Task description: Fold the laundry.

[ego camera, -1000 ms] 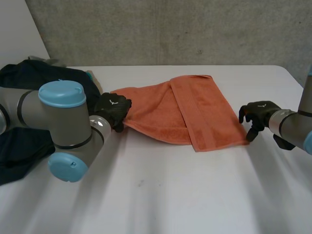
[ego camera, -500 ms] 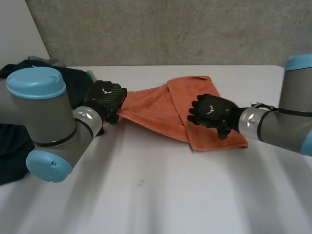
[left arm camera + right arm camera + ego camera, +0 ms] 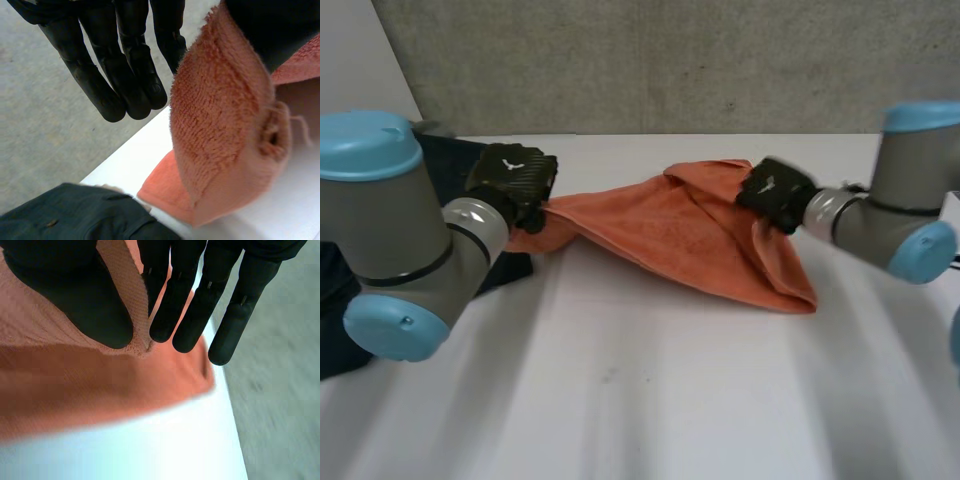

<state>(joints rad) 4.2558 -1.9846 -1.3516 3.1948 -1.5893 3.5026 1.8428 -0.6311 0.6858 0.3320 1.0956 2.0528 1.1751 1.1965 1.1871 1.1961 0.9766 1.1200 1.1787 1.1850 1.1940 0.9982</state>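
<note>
Towel (image 3: 690, 240) is strung between both hands, with its long axis running hand to hand across the desk (image 3: 650, 400).

L hand (image 3: 515, 178) is off the desk w/ one end corner. Wrist view: cloth nipped between thumb and the nearest finger, other fingers straight and free.

R hand (image 3: 775, 190) has the opposite end, by the far edge. Wrist view: a fold of cloth pinched between thumb and first finger, rest of the fingers straight.

Mid-span sags. The low corner under the R hand looks to be resting on the desk, as does part of the belly.

My read is mid-fold: both ends are held and the cloth is not yet laid flat. Neither hand needs to reach, so the coming move turns on keeping the span taut along that axis while I bring it over.

Room: bare desk on the near side of both hands, plenty to lay into. The dark clothes pile (image 3: 510, 270) is just beside and below the L hand, a snag risk if that hand drops outward. Beyond the fingertips there's less desk, then the far edge.
</note>
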